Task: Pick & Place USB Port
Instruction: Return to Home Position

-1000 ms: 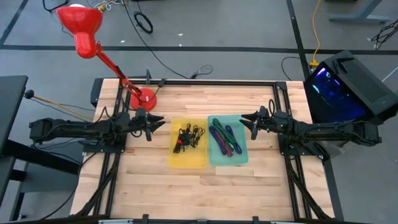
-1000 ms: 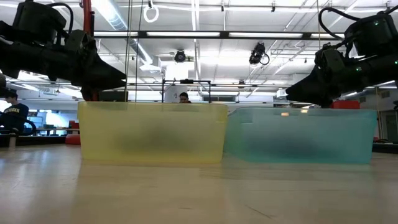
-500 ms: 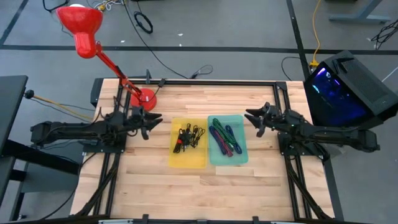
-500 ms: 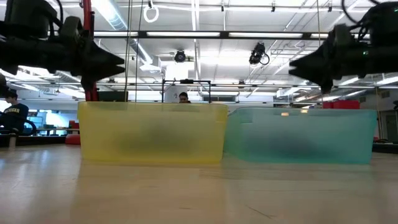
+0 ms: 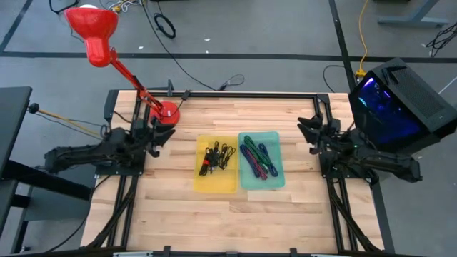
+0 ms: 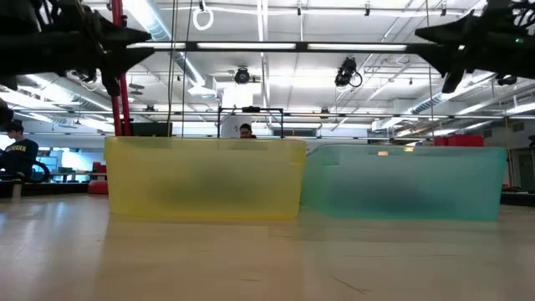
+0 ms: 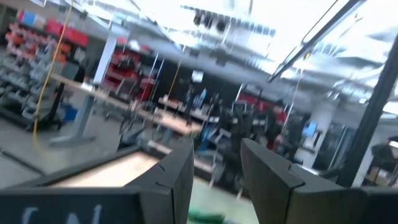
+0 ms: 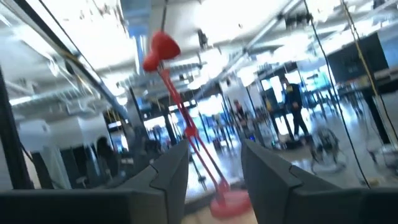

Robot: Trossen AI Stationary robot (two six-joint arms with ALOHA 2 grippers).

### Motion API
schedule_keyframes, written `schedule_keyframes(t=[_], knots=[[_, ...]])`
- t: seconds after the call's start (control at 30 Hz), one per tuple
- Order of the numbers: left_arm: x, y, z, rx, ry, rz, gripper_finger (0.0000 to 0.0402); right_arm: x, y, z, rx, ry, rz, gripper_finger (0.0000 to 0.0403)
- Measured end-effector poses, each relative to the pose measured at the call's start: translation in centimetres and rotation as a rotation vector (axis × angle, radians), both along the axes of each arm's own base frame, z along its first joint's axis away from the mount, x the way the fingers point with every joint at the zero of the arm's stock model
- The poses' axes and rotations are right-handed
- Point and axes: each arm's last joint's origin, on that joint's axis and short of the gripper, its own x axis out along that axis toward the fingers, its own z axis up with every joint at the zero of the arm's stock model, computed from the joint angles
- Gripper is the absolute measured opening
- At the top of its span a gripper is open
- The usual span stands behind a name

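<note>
The left gripper (image 5: 160,134) hangs over the left part of the table (image 5: 214,214), raised above the height of the bin rims in the low view; its two dark fingers (image 7: 177,180) stand spread with a clear gap between them, and nothing is held in that gap. The right gripper (image 5: 307,128) hangs over the table's right part at about the same height; its fingers (image 8: 267,177) are likewise parted and hold nothing. The two grippers point toward each other, with both bins between them and well apart from either.

Near the left gripper, toward the back edge of the table, stands the round base of a red desk lamp (image 5: 168,112); its stem leans away to a shade beyond the table's back left corner.

In the middle of the table the yellow bin (image 5: 218,183) and the green bin (image 5: 265,182) sit side by side, their long walls touching or very nearly so; the black charger cables (image 5: 216,157) lie bundled in the yellow bin; the green charger cables (image 5: 257,158), with what looks like a purple or reddish strand among them, lie in the green bin. In the low view both bins' contents show only as dark smears through the walls.

Off the table's right side sits a black case (image 5: 400,93) lit blue inside; a person (image 6: 17,155) sits in the room at far left.
</note>
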Motion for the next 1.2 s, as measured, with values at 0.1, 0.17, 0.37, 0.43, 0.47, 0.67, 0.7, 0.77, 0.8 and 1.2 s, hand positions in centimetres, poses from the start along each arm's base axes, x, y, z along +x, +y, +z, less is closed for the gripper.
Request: schedule_keyframes(t=[0.1,0.17,0.37,0.43,0.47,0.67,0.7,0.77,0.8,1.2], knots=[[-0.6,-0.1,0.5,0.012,-0.061,0.000,0.0138,-0.6,0.2,0.4,-0.015,-0.057,0.000,0.0151],[-1.0,-0.2,0.8,0.019,-0.101,0.000,0.0138,-1.0,0.3,0.7,-0.024,-0.091,0.000,0.0151],[-1.7,-0.3,1.4,0.034,-0.182,0.001,0.0138,-1.4,0.4,1.2,-0.040,-0.151,0.000,0.0151],[-1.8,-0.3,1.5,0.035,-0.193,0.002,0.0138,-1.3,0.3,1.1,-0.036,-0.139,0.000,0.0151],[-1.8,-0.3,1.5,0.034,-0.193,0.003,0.0138,-1.3,0.3,1.1,-0.036,-0.137,0.000,0.0151],[-1.7,-0.3,1.4,0.031,-0.181,0.004,0.0138,-1.2,0.3,1.0,-0.032,-0.123,0.000,0.0151],[-1.7,-0.3,1.4,0.032,-0.185,0.004,0.0138,-1.2,0.3,1.0,-0.032,-0.124,0.000,0.0151],[-1.7,-0.3,1.4,0.031,-0.184,0.004,0.0138,-1.2,0.3,1.0,-0.034,-0.129,0.001,0.0151],[-1.7,-0.3,1.4,0.031,-0.183,0.004,0.0138,-1.2,0.3,1.0,-0.034,-0.127,0.000,0.0151],[-1.4,0.1,0.6,-0.025,-0.096,0.114,0.0138,-0.8,0.1,0.2,-0.044,-0.026,-0.051,0.0151]])
